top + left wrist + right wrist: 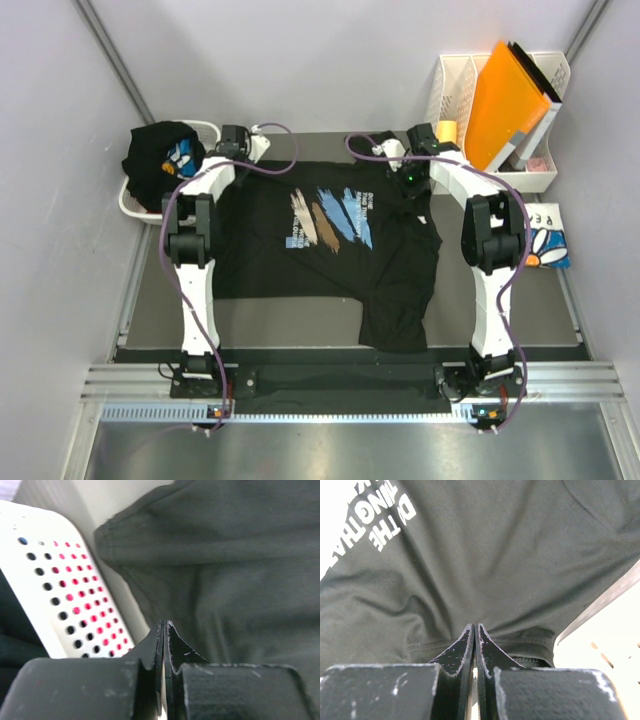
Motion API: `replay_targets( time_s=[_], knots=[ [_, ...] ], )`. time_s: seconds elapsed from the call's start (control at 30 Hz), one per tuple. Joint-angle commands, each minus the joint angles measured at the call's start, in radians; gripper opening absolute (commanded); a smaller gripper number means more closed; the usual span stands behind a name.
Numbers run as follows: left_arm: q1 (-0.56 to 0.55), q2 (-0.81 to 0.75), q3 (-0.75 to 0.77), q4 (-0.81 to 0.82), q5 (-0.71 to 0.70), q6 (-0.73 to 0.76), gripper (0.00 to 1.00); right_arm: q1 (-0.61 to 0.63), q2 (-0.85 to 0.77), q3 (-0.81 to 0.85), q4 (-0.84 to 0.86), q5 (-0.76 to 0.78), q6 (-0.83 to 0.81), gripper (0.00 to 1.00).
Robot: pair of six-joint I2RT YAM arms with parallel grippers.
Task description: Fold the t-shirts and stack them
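Observation:
A black t-shirt (300, 265) with a blue, white and tan brush-stroke print lies spread face up on the table, one part hanging toward the near edge. My left gripper (236, 148) hovers at its far left corner, shut, nothing visible between its tips (164, 625); the black cloth (225, 570) lies just to their right. My right gripper (412, 180) is at the far right corner, shut, its tips (475, 626) right over a seam of the shirt (485, 555). A second black tee (158, 160) is bunched in the basket. A folded white tee (550, 238) lies at the right.
The white perforated laundry basket (128, 205) stands at the far left, close beside my left gripper, its wall (65, 595) filling the left of that view. A white file rack (450, 85) with an orange folder (510, 95) stands at the far right.

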Motion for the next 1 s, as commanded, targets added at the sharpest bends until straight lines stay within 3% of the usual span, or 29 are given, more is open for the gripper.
replay_targets(
  time_s=[0.0, 0.2, 0.47, 0.67, 0.97],
  knots=[
    [0.002, 0.018, 0.015, -0.032, 0.049, -0.032, 0.00, 0.011, -0.003, 0.061, -0.011, 0.005, -0.012, 0.00],
    [0.002, 0.037, 0.012, -0.057, 0.040, -0.029, 0.00, 0.011, 0.000, 0.071, -0.015, 0.008, -0.010, 0.00],
    [0.000, 0.061, 0.009, -0.010, -0.103, 0.007, 0.00, 0.009, -0.003, 0.060, -0.015, 0.009, -0.010, 0.00],
    [-0.004, 0.069, -0.025, 0.132, -0.238, 0.072, 0.00, 0.011, -0.001, 0.052, -0.014, 0.005, -0.007, 0.00],
    [-0.038, 0.055, -0.116, 0.314, -0.293, 0.203, 0.00, 0.011, -0.003, 0.034, -0.011, -0.003, 0.001, 0.00]
  ],
)
